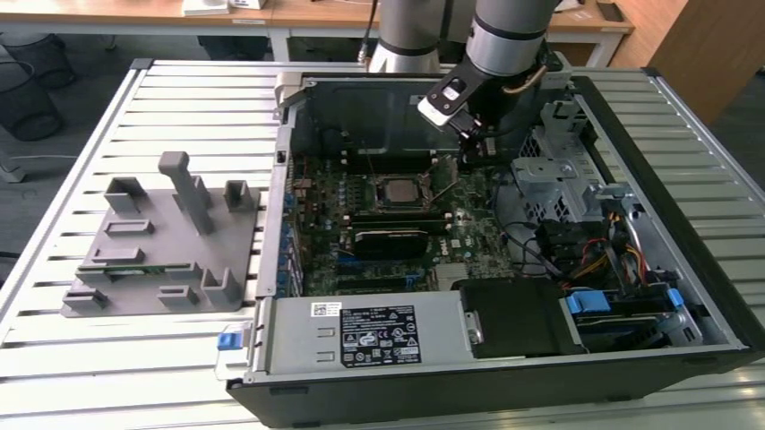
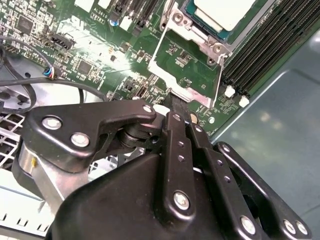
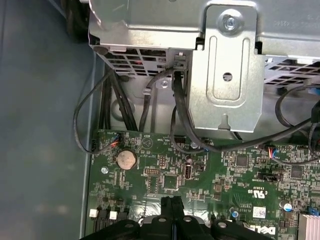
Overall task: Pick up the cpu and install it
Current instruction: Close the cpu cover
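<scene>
Jaws pressed flat against each other, with nothing between them: that is how we are seeing the black metal gripper [image 2: 179, 102] in the second wrist view. In the first wrist view its two slim fingers [image 3: 168, 210] are lying side by side with just a seam between them.

We are finding the cpu [image 2: 226, 11], a small flat square chip with a silvery-white metal top and a thin pale edge, lying in the dark square socket [image 2: 240, 31] on the green circuit-covered motherboard [image 3: 165, 172]. It is apart from the gripper. The socket's silvery hinged metal frame [image 2: 186, 70] is standing open between the chip and the gripper, and the fingertips are sitting just at its outer edge; we cannot tell whether they are touching it.

In the exterior view the gripper [image 1: 470, 154] is hanging inside the open black computer case [image 1: 478, 394], just beside the cpu [image 1: 399, 189] on the exterior view's right. Long black memory slots [image 2: 265, 47] are running alongside the socket.

In the first wrist view we are also looking at a round silver coin battery [image 3: 126, 158], black cables [image 3: 179, 112] and a silvery sheet-metal drive cage [image 3: 227, 75] beyond the board.

On the slatted white metal table [image 1: 120, 376], a grey plastic fixture with upright posts [image 1: 167, 246] is sitting to the exterior view's left of the case.
</scene>
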`<state>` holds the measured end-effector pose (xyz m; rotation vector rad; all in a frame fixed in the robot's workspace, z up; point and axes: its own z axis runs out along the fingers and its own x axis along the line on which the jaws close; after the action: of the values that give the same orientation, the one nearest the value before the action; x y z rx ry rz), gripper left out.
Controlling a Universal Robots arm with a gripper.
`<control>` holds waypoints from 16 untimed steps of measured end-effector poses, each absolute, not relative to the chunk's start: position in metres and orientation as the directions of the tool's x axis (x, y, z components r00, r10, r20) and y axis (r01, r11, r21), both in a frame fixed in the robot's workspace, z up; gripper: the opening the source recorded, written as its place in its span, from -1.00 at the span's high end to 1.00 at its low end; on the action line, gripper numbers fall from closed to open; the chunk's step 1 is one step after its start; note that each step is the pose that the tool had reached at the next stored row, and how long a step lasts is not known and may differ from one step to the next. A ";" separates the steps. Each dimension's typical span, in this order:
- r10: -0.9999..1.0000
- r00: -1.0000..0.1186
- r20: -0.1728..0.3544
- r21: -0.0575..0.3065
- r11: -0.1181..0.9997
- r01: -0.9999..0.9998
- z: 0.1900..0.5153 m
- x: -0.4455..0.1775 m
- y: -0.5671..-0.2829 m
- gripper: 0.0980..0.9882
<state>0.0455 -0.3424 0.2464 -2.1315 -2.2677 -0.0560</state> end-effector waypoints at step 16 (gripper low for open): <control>0.997 -0.062 0.049 0.007 0.062 0.998 0.246 0.035 -0.342 0.98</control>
<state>0.0349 -0.3424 0.2461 -2.1298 -2.2659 -0.0597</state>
